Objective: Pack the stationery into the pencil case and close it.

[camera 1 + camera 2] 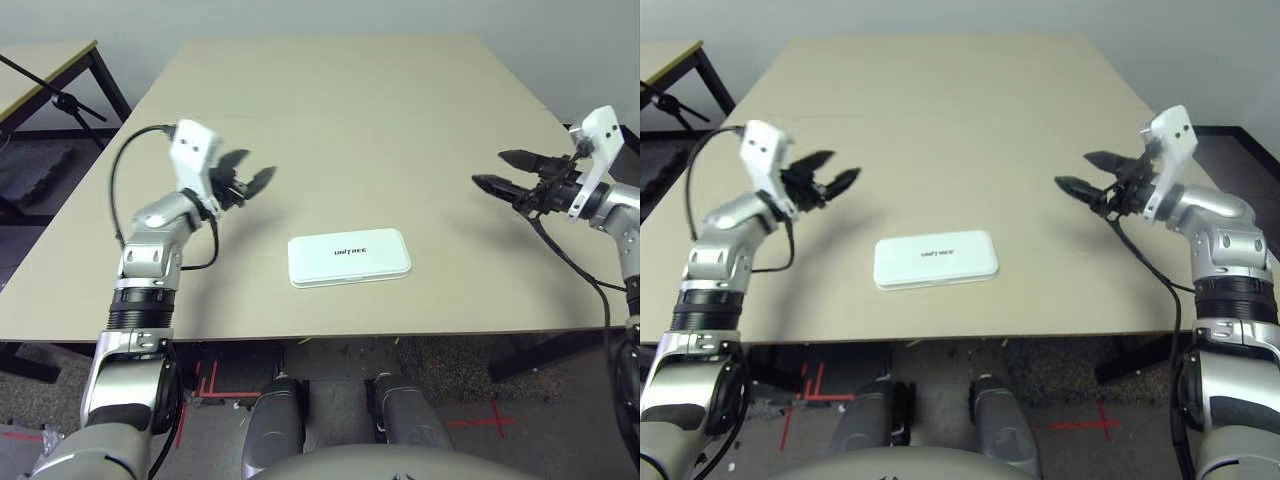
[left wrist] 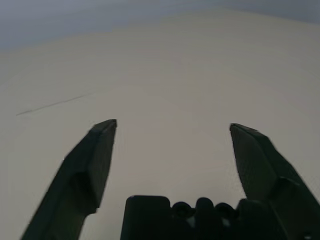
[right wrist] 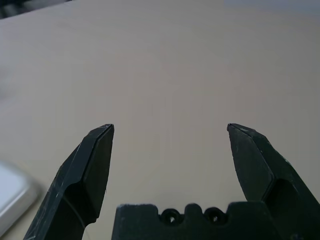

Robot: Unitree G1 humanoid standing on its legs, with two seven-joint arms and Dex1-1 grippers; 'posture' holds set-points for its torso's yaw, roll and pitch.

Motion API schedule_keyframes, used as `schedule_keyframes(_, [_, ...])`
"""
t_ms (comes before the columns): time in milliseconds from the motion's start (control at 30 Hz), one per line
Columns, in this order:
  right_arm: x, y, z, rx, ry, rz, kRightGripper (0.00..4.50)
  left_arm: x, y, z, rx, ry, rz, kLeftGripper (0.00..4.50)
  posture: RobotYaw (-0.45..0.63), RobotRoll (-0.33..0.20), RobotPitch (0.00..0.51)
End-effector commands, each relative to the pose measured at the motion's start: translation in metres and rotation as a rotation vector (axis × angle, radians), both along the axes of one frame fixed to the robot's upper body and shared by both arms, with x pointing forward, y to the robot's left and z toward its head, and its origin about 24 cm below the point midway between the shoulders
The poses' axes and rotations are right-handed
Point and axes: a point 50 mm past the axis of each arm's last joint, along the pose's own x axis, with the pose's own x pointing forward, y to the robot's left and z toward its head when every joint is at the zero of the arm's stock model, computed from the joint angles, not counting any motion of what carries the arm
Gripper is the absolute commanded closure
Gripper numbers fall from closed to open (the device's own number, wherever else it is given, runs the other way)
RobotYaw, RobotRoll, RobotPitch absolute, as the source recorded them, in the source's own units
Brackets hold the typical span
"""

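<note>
**A:** White plastic, rounded corners, that's your pencil case [image 1: 349, 258]. It lies flat with the lid down and the Unitree print facing up, near the front edge of the beige table [image 1: 350, 110], roughly in the middle between your two arms. Nothing is touching it.

**B:** ok and where are your hands relative to it?

**A:** Your left gripper [image 1: 248, 175] hangs above the table on the left, further back than the case and well apart from it, fingers pointing toward the middle of the table. The two black fingers are spread, with nothing between them; in the left wrist view you see the gripper [image 2: 173, 126] over bare tabletop.

**B:** right side the same?

**A:** Pretty much mirrored. Your right gripper [image 1: 1085, 170] is up off the table on the right, also well apart from the case, fingers aimed inward toward the centre. Fingers spread there too and holding nothing. In the right wrist view the gripper [image 3: 170, 127] shows plain tabletop in the gap, and a corner of the white case [image 3: 12, 197] sits low at the edge of that picture.

**B:** anything else around?

**A:** Another table [image 1: 45, 60] stands off to the left, past your left arm
</note>
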Motion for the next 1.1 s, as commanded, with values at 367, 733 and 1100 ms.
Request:
schedule_keyframes(367, [-0.002, -0.047, -0.029, 0.116, -0.118, -0.626, 0.00, 0.002, 0.054, -0.001, -0.248, -0.122, 0.373, 0.05, -0.07, 0.000, 0.097])
schedule_keyframes(733, [-0.001, -0.047, -0.036, 0.118, -0.103, -0.674, 0.00, 0.006, 0.048, -0.006, -0.254, -0.129, 0.387, 0.05, -0.09, 0.000, 0.121])
schedule_keyframes(1100, [0.007, -0.033, -0.033, 0.116, -0.118, -0.596, 0.00, 0.008, 0.043, -0.009, -0.245, -0.108, 0.367, 0.05, -0.12, 0.000, 0.121])
